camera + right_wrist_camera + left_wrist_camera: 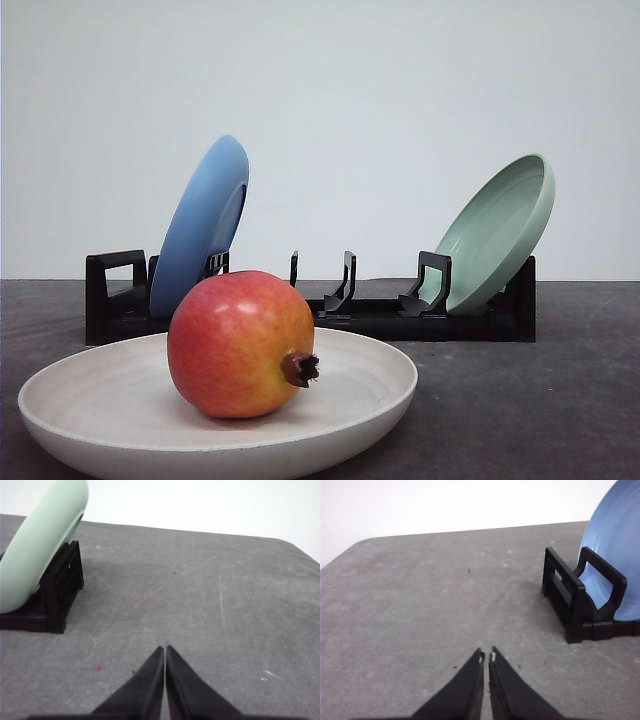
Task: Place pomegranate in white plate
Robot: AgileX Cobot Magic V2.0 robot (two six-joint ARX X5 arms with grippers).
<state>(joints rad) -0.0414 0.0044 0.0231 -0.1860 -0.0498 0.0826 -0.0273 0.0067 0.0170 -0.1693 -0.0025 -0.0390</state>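
Note:
The pomegranate (240, 342), red with yellow-orange patches and a dark crown stub pointing right, lies inside the white plate (90, 395) close to the front camera. Nothing holds it. In the left wrist view my left gripper (487, 656) is shut, its black fingertips together above bare grey table, with the rack's left end off to one side. In the right wrist view my right gripper (164, 649) is shut too, over bare table beside the rack's right end.
Behind the white plate a black dish rack (360, 310) spans the table. A blue plate (200, 225) leans in its left slots and a pale green plate (497, 230) in its right slots. The grey tabletop (540, 400) extends to the right.

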